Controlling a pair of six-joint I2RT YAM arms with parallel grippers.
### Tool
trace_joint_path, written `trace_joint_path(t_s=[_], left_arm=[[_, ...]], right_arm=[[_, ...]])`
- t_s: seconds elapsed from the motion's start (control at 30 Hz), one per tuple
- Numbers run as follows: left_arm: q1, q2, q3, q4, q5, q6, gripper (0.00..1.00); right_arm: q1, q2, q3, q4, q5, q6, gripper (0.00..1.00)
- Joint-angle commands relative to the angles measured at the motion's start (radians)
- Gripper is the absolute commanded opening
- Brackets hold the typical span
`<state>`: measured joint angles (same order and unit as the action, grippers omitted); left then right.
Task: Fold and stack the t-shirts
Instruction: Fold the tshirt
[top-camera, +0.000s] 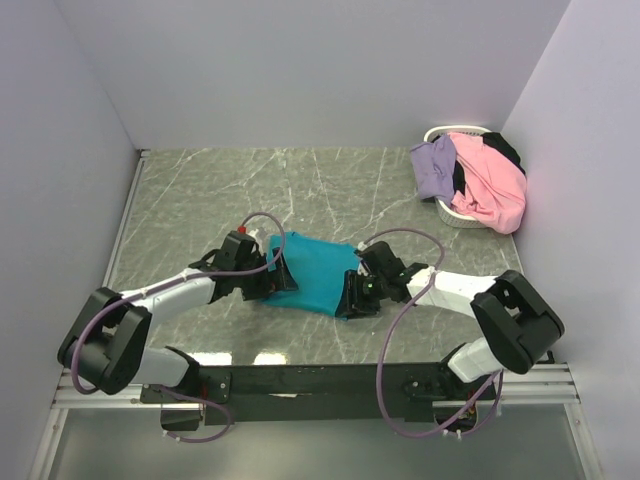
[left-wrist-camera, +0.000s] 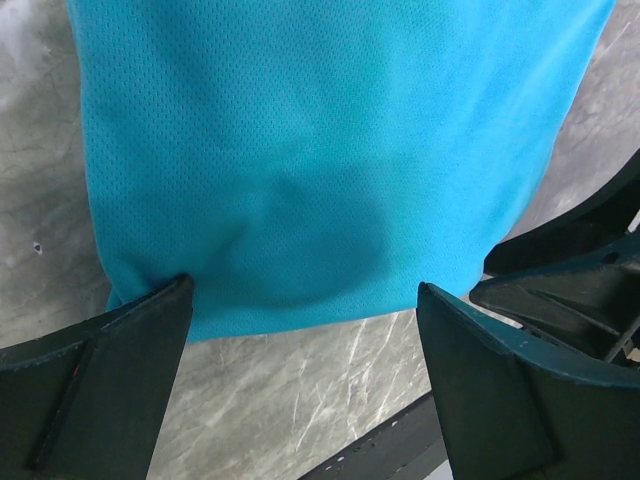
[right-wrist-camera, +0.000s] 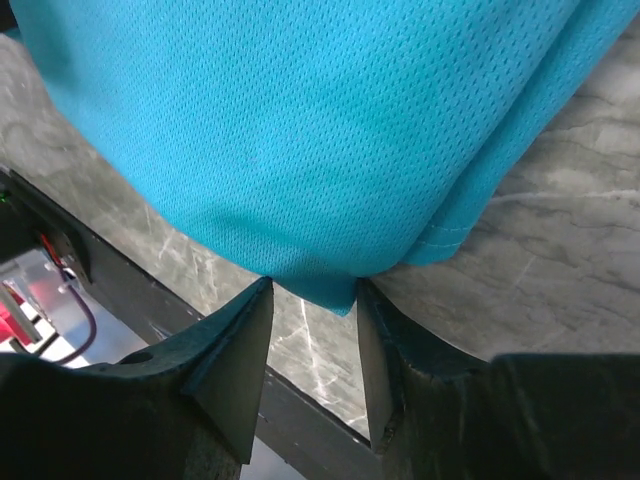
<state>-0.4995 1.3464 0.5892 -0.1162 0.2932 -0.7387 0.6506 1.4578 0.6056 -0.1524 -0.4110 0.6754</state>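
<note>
Left gripper (left-wrist-camera: 305, 290) is wide open, holding nothing, jaws straddling the lower edge of the teal t-shirt (top-camera: 312, 275). Right gripper (right-wrist-camera: 312, 300) is half-closed with the shirt's corner between its tips; can't tell whether it actually pinches.

Progress, as a judgement: early. The teal shirt lies at the centre of the top view as a compact folded rectangle on the desk (top-camera: 220, 200), between both grippers. No stack yet. The pink (top-camera: 495, 185), lavender (top-camera: 435, 165) and black (top-camera: 505, 148) shirts hang crumpled over the basket (top-camera: 462, 215) at upper right, unfolded.

The teal cloth is a fine mesh knit, mostly smooth with one shallow dent. Layered edges and a stitched hem show at the corner.
</note>
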Motion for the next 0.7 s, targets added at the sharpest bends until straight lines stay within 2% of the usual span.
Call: trace_joint_path(t_s=[0.0, 0.07, 0.13, 0.17, 0.2, 0.33, 0.4, 0.5, 0.67], left_arm=[[-0.008, -0.072, 0.003, -0.014, -0.026, -0.002, 0.99], [-0.010, -0.119, 0.018, -0.037, -0.049, -0.002, 0.99], [-0.010, -0.180, 0.044, -0.077, -0.072, -0.001, 0.99], [-0.008, -0.200, 0.056, -0.095, -0.115, -0.001, 0.99], [-0.010, -0.219, 0.082, -0.112, -0.136, -0.001, 0.99], [-0.010, -0.274, 0.133, -0.233, -0.290, -0.001, 0.99], [-0.010, -0.271, 0.139, -0.244, -0.331, -0.001, 0.99], [-0.010, -0.248, 0.130, -0.221, -0.319, -0.011, 1.00], [-0.010, -0.217, 0.129, -0.192, -0.301, -0.021, 1.00]], right_arm=[[0.007, -0.010, -0.015, -0.016, 0.093, 0.013, 0.47], [0.009, -0.092, -0.010, -0.044, 0.150, 0.013, 0.47], [0.009, -0.193, 0.002, -0.096, 0.195, 0.012, 0.51], [0.009, -0.224, 0.009, -0.142, 0.239, 0.006, 0.53], [0.009, -0.258, 0.028, -0.159, 0.253, 0.001, 0.62], [0.006, -0.373, 0.071, -0.234, 0.340, 0.001, 0.68], [0.000, -0.372, 0.089, -0.231, 0.356, -0.011, 0.70], [-0.014, -0.309, 0.106, -0.199, 0.383, -0.023, 0.70], [-0.080, -0.150, 0.126, -0.093, 0.357, -0.051, 0.70]])
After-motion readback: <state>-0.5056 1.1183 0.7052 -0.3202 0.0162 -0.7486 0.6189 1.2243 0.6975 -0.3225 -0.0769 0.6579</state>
